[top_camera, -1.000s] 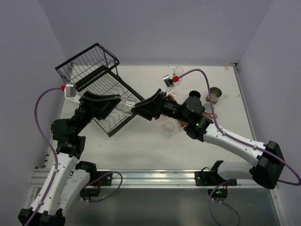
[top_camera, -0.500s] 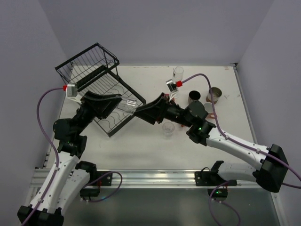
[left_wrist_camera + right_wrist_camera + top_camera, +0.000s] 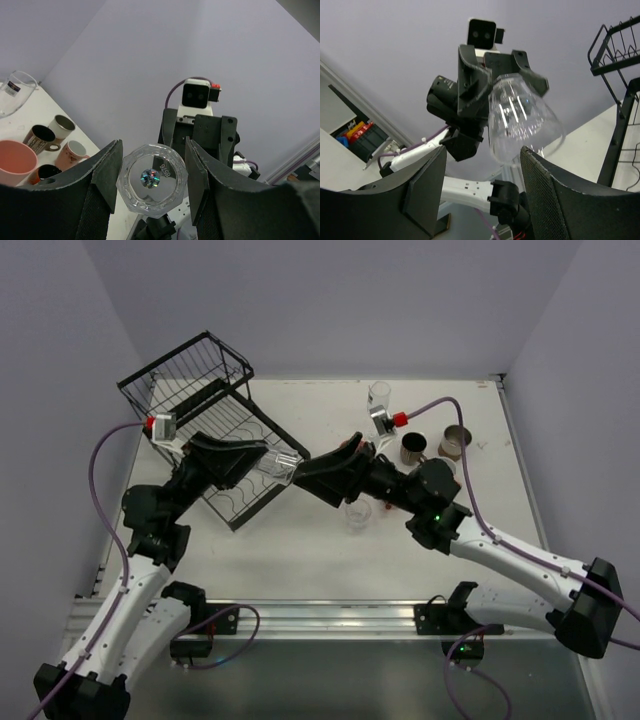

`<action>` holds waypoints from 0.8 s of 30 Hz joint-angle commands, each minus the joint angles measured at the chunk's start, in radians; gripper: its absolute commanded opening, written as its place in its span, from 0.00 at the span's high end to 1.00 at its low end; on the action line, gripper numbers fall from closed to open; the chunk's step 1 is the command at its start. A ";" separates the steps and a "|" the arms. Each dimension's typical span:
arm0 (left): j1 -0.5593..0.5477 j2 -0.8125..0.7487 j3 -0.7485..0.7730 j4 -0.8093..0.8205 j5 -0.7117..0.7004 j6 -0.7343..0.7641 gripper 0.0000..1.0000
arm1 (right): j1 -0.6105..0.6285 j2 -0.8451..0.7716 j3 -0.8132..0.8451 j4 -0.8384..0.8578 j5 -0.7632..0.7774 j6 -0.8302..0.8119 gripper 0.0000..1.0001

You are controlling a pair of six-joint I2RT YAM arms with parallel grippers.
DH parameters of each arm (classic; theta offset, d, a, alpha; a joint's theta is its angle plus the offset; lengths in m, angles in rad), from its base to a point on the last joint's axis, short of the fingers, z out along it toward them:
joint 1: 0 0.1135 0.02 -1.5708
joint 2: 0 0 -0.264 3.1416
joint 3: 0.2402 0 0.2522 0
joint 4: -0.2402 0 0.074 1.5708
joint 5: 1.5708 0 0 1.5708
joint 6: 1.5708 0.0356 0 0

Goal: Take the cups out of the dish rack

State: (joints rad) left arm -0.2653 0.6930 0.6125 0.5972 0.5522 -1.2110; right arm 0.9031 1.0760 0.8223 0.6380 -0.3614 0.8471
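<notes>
Item: clear glass, digits moulded on its base, roughly "8576". Pinched in the left gripper by the dish rack's right edge. Right gripper: jaws spread either side of the rim.

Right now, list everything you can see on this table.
Dish rack: one, black, far left.
Held glass: one, clear, in the air by the rack's corner.
Far glass: one, clear, far edge.
Near glass: one, clear, mid-table.
Brown mug: one, dark, right of centre.
Silvery cup: one, right of brown mug.
Salmon tumbler: one, among the mugs.
Pink mug: one, white inside, near brown mug.
Left fingers: black, shut on held glass.
Right fingers: black, open, facing the glass.
</notes>
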 commanded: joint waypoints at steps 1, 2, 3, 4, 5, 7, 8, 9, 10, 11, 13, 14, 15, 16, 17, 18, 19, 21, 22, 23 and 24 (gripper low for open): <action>-0.032 0.006 0.000 0.061 -0.014 0.014 0.75 | 0.005 0.054 0.104 0.000 -0.014 -0.037 0.36; -0.047 0.013 -0.002 0.061 -0.015 0.016 0.75 | 0.005 0.067 0.113 0.002 -0.019 -0.030 0.36; -0.055 0.016 -0.003 0.064 -0.017 0.018 0.75 | 0.005 0.079 0.124 0.003 -0.027 -0.026 0.36; -0.066 0.023 -0.007 0.067 -0.018 0.022 0.75 | 0.005 0.088 0.141 0.006 -0.031 -0.025 0.36; -0.083 0.026 -0.013 0.067 -0.027 0.030 0.75 | 0.005 0.104 0.147 0.009 -0.039 -0.017 0.41; -0.097 0.030 -0.020 0.067 -0.044 0.037 0.74 | 0.005 0.113 0.156 0.015 -0.042 -0.011 0.48; -0.103 0.030 -0.028 0.065 -0.044 0.042 0.74 | 0.005 0.114 0.156 0.015 -0.040 -0.006 0.53; -0.106 0.031 -0.031 0.069 -0.047 0.042 0.72 | 0.005 0.117 0.156 0.008 -0.034 -0.005 0.68; -0.109 0.033 -0.033 0.070 -0.052 0.044 0.71 | 0.005 0.116 0.153 0.000 -0.028 -0.003 0.74; -0.115 0.033 -0.037 0.072 -0.060 0.050 0.69 | 0.005 0.114 0.150 -0.001 -0.025 -0.005 0.81; -0.117 0.031 -0.042 0.072 -0.063 0.056 0.57 | 0.005 0.104 0.137 -0.015 -0.005 -0.003 0.95; -0.118 0.031 -0.042 0.067 -0.063 0.067 0.50 | 0.005 0.101 0.136 -0.032 0.004 -0.011 1.00; -0.118 0.031 -0.036 0.059 -0.063 0.074 0.32 | 0.005 0.090 0.138 -0.072 0.009 -0.020 1.00; -0.117 0.031 -0.028 0.046 -0.066 0.088 0.22 | 0.005 0.084 0.135 -0.089 0.022 -0.028 1.00; -0.117 0.028 -0.011 -0.029 -0.072 0.144 0.01 | 0.005 0.075 0.133 -0.109 0.029 -0.043 1.00; -0.117 0.023 0.039 -0.089 -0.081 0.186 0.00 | 0.005 0.055 0.141 -0.174 0.033 -0.060 1.00; -0.117 0.023 0.071 -0.152 -0.107 0.232 0.00 | 0.005 0.044 0.150 -0.222 0.045 -0.080 1.00; -0.117 0.025 0.150 -0.392 -0.141 0.393 0.00 | 0.005 0.024 0.173 -0.423 0.055 -0.158 1.00; -0.117 0.026 0.229 -0.469 -0.197 0.454 0.00 | 0.005 0.010 0.201 -0.499 0.076 -0.231 1.00; -0.117 0.026 0.259 -0.596 -0.222 0.563 0.00 | 0.005 0.009 0.224 -0.596 0.100 -0.271 1.00; -0.117 0.026 0.285 -0.681 -0.250 0.609 0.00 | 0.005 0.009 0.247 -0.780 0.128 -0.308 1.00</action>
State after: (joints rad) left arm -0.3801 0.7326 0.7616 0.2359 0.4118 -0.8864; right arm 0.9039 1.1240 0.9688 0.2340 -0.3206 0.7048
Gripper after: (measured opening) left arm 0.997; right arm 0.084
